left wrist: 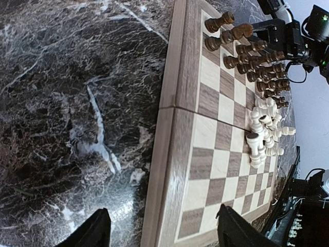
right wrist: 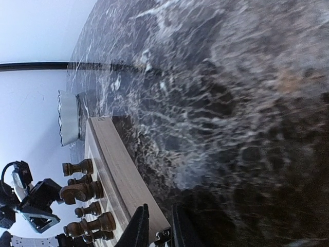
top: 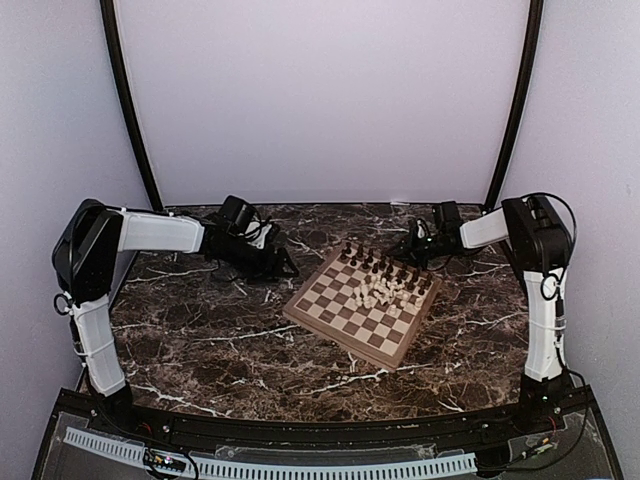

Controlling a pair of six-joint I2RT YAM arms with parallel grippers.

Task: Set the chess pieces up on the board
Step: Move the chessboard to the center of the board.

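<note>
Just ahead of left fingers [left wrist: 97, 229], board [left wrist: 205, 154] edge

The table [top: 200, 330] looks like dark brown marble with white veins, polished and faintly reflective. The board [left wrist: 177, 154], at the right of the left wrist view, is wood with visible grain and a smooth satin sheen. The dark chess pieces [left wrist: 226, 38] look like glossy varnished wood, the cream chess pieces [left wrist: 262, 134] smooth and duller, and the white scalloped dish [right wrist: 69, 118] glazed.
</note>
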